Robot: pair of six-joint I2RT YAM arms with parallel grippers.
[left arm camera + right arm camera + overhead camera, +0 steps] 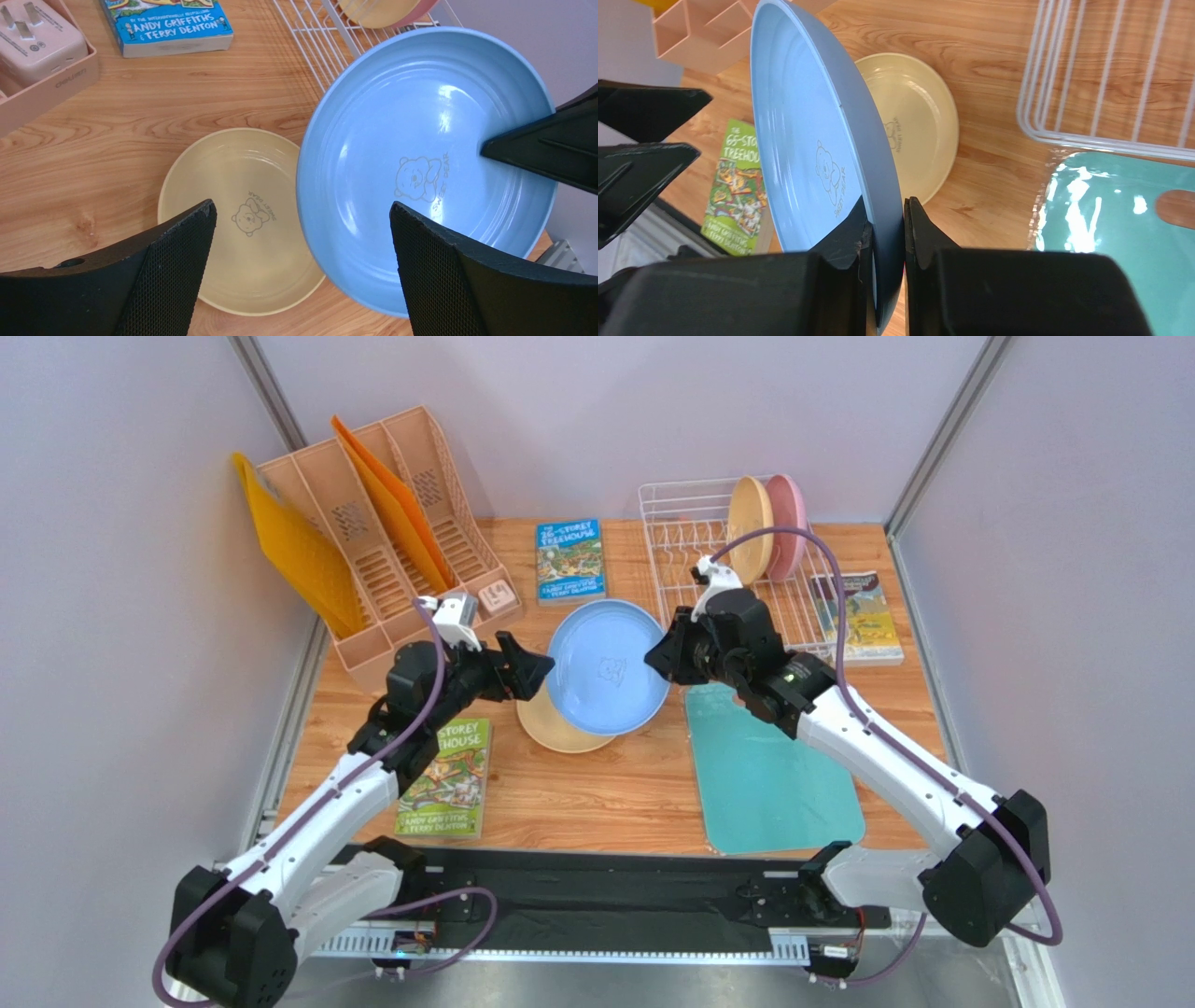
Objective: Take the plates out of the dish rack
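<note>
My right gripper (659, 655) (887, 210) is shut on the right rim of the light blue plate (606, 669) (801, 126), holding it tilted above the table. Partly beneath it a cream-yellow plate (554, 728) (246, 217) lies flat on the wood. My left gripper (540, 669) (302, 208) is open at the blue plate's left rim (421, 154), its fingers on either side of that edge and apart from it. The white wire dish rack (673, 532) (1088, 84) stands at the back right. A second cream-yellow plate (749, 529) and a pink plate (790, 525) stand upright in it.
A peach file organizer (379, 532) with orange folders fills the back left, a white plug adapter (495, 595) in its front compartment. Books lie at the back centre (570, 560), front left (449, 777) and right of the rack (859, 616). A teal cutting board (765, 770) lies front right.
</note>
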